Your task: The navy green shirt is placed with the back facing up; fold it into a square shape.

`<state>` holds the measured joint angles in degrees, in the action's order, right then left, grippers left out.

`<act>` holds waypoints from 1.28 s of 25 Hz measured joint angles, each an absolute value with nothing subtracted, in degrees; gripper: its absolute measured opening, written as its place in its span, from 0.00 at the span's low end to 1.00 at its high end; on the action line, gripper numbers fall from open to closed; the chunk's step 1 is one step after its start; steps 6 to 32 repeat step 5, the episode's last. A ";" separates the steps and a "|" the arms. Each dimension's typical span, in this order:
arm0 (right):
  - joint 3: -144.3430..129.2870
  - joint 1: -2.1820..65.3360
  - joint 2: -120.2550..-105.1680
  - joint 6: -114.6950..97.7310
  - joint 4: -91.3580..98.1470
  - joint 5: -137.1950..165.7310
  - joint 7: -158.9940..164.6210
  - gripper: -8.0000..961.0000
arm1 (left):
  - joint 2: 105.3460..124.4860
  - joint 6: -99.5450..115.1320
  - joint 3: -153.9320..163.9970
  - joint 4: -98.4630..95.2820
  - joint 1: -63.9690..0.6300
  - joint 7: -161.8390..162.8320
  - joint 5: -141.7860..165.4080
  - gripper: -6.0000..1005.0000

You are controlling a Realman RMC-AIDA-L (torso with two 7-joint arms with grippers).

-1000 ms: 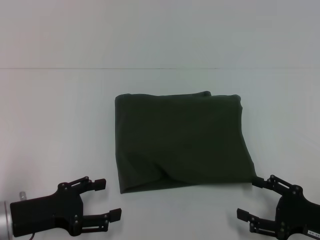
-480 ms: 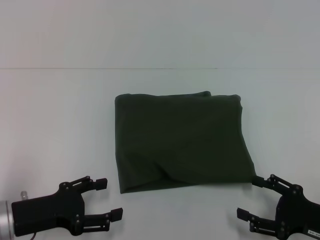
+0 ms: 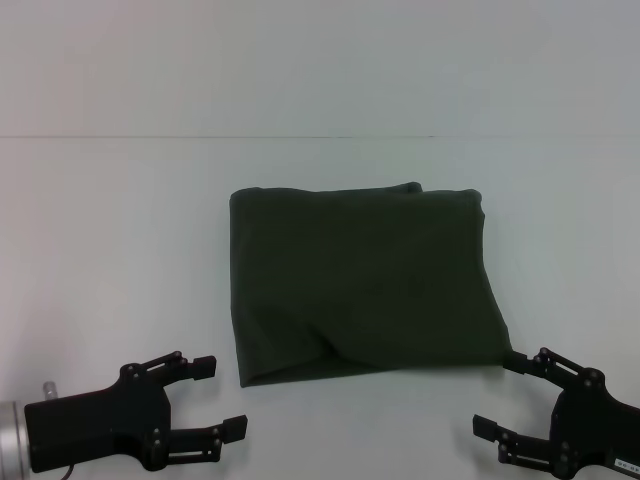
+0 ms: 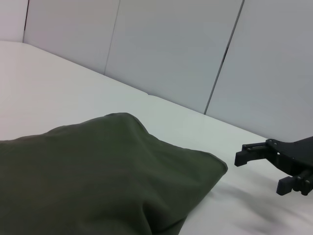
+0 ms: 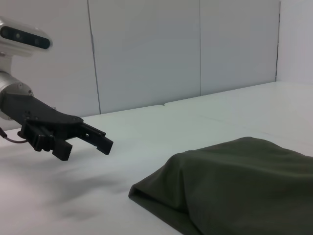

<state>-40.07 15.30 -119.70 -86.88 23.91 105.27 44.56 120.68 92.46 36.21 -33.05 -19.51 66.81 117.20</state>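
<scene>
Fingers on both grippers are spread with nothing between them, so neither one carries any cloth. Left gripper (image 3: 205,397) sits in the lower left of the head view, its fingers pointing toward the frame's centre, just off the near-left corner of the navy green shirt (image 3: 362,295) but apart from it. Right gripper (image 3: 508,397) sits in the lower right, upper fingertip very near the shirt's near-right corner; contact there can't be confirmed. The shirt lies in the middle of the head frame as a compact, roughly square dark olive block on the white table (image 3: 120,250), plain side up, no lettering showing. Far edge looks thick and rounded, likely a fold line with layers stacked; near edge has a soft ridge and a crease running toward the lower-left corner. Left wrist view shows the shirt (image 4: 98,176) filling the lower left of the frame, puffy at its corner, with the right gripper (image 4: 264,169) at the right edge. Right wrist view shows the shirt (image 5: 234,186) lower right and the left gripper (image 5: 95,142) mid-left, above the table. My read: folding looks essentially done, and the grippers are low, empty and flanking the near edge because they're clear of the work. The leftover bulge might merit a smoothing pass.
</scene>
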 joint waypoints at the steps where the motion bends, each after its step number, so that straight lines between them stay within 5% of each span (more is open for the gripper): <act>1: -40.07 15.30 -119.70 -86.87 23.91 105.26 44.56 0.95 | 120.68 92.46 36.21 -33.05 -19.51 66.80 117.19 0.92; 32: -40.07 15.31 -119.70 -86.84 23.90 105.24 44.56 0.95 | 120.66 92.46 36.21 -33.05 -19.51 66.80 117.16 0.91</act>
